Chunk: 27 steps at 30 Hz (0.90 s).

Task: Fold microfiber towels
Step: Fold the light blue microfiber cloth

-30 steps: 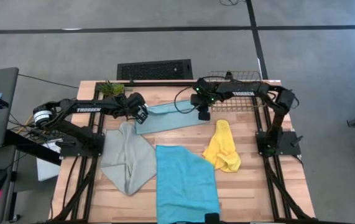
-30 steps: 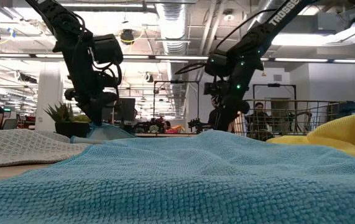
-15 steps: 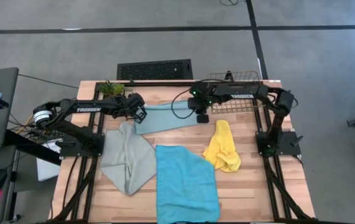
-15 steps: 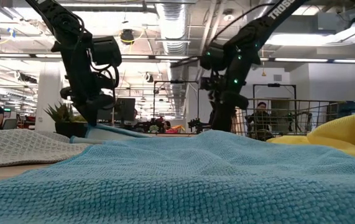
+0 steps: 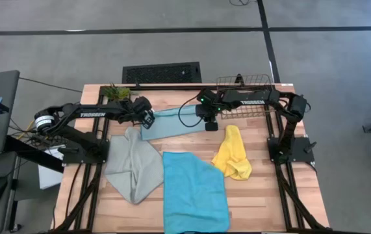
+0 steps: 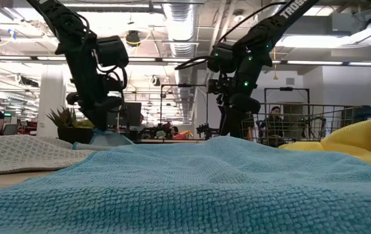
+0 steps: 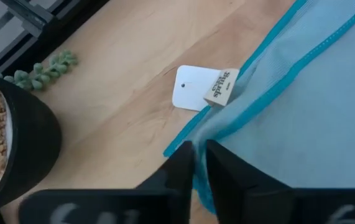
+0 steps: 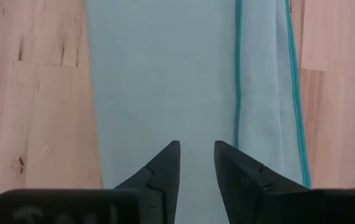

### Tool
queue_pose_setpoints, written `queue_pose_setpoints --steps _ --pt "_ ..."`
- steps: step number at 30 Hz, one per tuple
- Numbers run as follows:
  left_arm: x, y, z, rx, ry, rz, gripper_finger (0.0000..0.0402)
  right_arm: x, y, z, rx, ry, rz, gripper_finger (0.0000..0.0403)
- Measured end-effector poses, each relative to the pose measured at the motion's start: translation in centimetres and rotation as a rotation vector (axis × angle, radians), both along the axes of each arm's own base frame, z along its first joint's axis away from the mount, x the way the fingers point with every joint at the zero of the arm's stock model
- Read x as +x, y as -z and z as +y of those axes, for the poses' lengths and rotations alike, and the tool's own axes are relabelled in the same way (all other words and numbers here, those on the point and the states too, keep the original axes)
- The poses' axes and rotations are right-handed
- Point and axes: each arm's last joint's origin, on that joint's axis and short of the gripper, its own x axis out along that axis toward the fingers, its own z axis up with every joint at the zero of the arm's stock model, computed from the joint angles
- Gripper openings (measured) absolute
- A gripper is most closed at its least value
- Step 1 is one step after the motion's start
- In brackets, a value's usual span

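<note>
A pale blue towel (image 5: 175, 122), folded into a long strip, lies at the table's far middle. My left gripper (image 7: 199, 163) is at the strip's left end, beside a white tag (image 7: 196, 87), with the fingers nearly together on cloth. My right gripper (image 8: 196, 155) hangs open over the strip's right end (image 5: 210, 123), touching nothing. A grey-green towel (image 5: 133, 166), a cyan towel (image 5: 195, 192) and a crumpled yellow towel (image 5: 232, 153) lie flat on the near half of the table. My left gripper pinches the pale blue towel's left corner (image 7: 193, 140) between its two fingers (image 7: 177, 168), with only a narrow gap between them and the teal hem in it. The fingers slant down from the table's left side. The rest of the towel lies on the table.
A potted plant (image 5: 117, 92) stands at the far left, close to my left gripper. A wire mesh basket (image 5: 247, 94) stands at the far right under my right arm. People stand in the room beyond the table.
My right gripper has shifted a little toward the table's left over the pale blue towel's right end, still open. The towels lie as before.
</note>
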Motion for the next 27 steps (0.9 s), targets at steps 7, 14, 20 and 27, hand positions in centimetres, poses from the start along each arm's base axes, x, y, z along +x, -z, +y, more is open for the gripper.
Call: queue_pose_setpoints --steps 7,14,20,27 --pt "0.0 0.0 0.0 0.009 -0.004 -0.001 0.0126 0.0 0.0 0.0 0.002 0.002 -0.001 0.0122" --pt "1.1 -0.8 -0.5 -0.108 0.123 -0.084 0.0149 -0.6 0.2 0.0 0.047 0.027 0.047 0.0122" --pt "1.9 -1.0 -1.9 -0.129 0.211 -0.094 0.0147 -0.1 1.2 -0.1 0.069 0.078 0.049 0.0122" --pt "2.6 -1.0 -3.3 -0.153 0.29 -0.098 0.0147 -0.1 2.9 -0.2 0.095 0.133 0.11 0.0122"
